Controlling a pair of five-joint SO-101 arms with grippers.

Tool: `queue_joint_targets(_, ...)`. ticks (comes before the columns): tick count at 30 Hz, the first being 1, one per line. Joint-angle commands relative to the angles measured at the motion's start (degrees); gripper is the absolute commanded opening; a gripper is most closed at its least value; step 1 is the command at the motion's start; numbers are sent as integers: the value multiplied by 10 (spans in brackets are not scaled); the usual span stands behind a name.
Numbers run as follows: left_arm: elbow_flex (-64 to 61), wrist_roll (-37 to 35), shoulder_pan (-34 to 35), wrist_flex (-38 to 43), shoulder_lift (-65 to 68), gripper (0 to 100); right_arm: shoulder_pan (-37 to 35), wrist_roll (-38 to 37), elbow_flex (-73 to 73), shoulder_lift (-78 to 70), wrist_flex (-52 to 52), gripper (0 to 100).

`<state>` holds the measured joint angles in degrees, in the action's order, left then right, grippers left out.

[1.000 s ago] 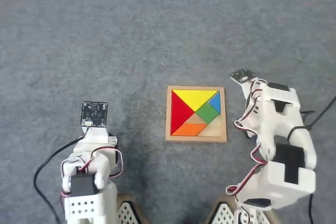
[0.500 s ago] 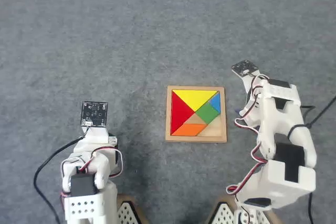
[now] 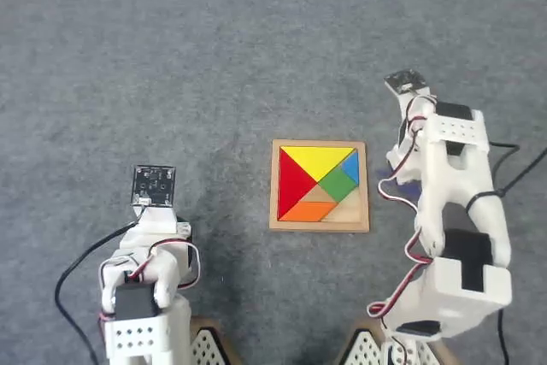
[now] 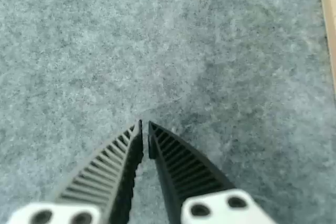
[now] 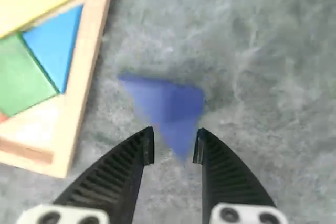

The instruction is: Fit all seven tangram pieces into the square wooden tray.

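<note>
Left claw [image 4: 145, 127]: ribbed black fingers pressed together, empty, angled down over the grey felt tabletop [image 3: 214, 66]. Centre: square wooden tray [image 3: 275, 185] holding flat coloured pieces [image 3: 316, 162], with one corner patch bare. Right claw [image 5: 173, 142]: spread, straddling one corner of a blue triangle [image 5: 165, 103]. The triangle lies flat just outside the tray, that corner pointing between the fingers.

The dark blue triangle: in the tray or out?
Out: the triangle lies on the grey mat beside the tray, between the right gripper's fingers.
</note>
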<state>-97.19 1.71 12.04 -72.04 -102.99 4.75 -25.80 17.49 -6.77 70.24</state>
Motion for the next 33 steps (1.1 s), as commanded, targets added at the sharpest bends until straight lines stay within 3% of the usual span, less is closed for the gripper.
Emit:
queue_joint_targets(1, 7, -10, 1, -2, -11, 18, -16, 11, -33, 2, 44, 123)
queue_joint_targets(7, 7, -10, 1, -2, -11, 18, -50, -44, -37, 2, 29, 126)
queue_joint_targets(13, 7, -10, 1, -2, -11, 18, -66, -143, -40, -3, 15, 296)
queue_joint_targets(18, 7, -10, 1, -2, -11, 18, -45, -225, -32, -3, 15, 318)
queue_joint_targets(33, 7, -10, 1, -2, -11, 18, -9, -263, -84, -147, -7, 318)
